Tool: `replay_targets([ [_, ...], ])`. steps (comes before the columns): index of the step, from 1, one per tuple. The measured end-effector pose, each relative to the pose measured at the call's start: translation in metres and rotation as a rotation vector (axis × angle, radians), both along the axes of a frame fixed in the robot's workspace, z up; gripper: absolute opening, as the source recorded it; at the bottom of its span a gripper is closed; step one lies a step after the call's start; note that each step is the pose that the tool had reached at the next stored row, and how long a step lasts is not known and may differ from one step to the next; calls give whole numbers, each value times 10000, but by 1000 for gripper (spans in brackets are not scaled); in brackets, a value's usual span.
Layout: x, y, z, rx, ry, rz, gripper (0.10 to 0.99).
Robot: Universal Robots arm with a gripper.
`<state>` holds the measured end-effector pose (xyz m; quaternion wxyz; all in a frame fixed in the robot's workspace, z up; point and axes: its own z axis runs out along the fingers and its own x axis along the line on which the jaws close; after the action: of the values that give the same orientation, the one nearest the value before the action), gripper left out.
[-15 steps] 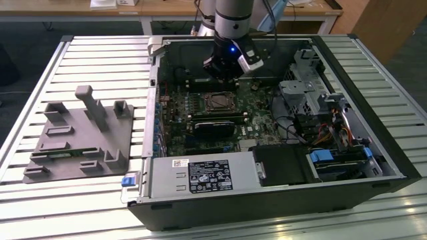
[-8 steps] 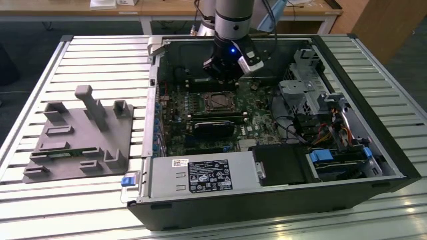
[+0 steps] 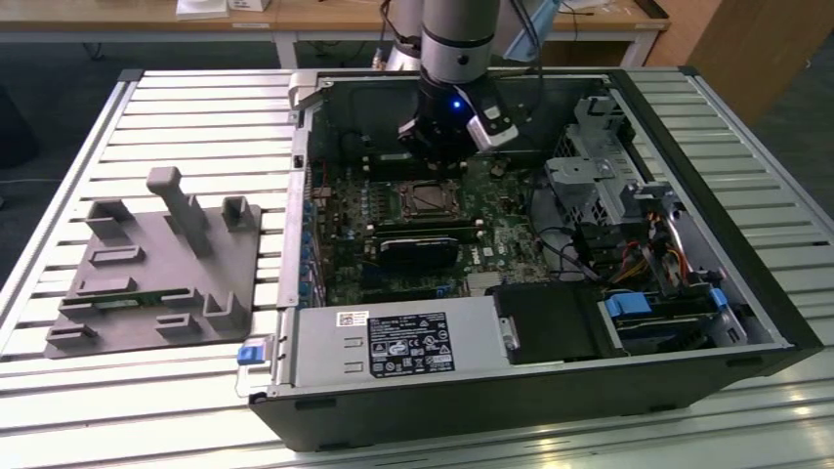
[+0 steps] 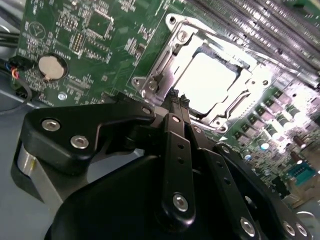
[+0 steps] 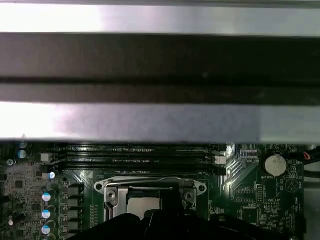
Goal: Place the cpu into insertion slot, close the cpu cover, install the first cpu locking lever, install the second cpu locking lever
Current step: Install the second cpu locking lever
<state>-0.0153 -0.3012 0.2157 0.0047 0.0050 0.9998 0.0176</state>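
An opened computer case [image 3: 548,391] is seen lying on a slatted desk [image 3: 131,391], with a grey fixture [image 3: 156,264] beside it toward the exterior view's left. Inside the case the green motherboard [image 4: 65,50] is exposed, and the arm is lowered over it.

The gripper [image 4: 176,102] is held just above the far edge of the insertion slot [image 4: 207,80]; its jaws are seen pressed together, with nothing visible between them. The cpu [image 4: 207,82] is judged to be already seated in the slot, its pale top showing through the square opening. The cpu cover [image 4: 167,55] appears to be lowered around the chip, so the first two steps are judged done.

Whether either locking lever is latched cannot be told. A round coin battery [image 4: 51,67] lies well apart from the slot.
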Motion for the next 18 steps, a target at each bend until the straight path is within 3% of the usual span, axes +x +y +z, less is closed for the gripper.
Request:
replay_targets([
  [7, 0, -108, 8, -2, 1, 1, 106],
  [15, 0, -119, 224, 0, 6, 2, 106],
  [18, 0, -144, 237, 37, 25, 0, 106],
])
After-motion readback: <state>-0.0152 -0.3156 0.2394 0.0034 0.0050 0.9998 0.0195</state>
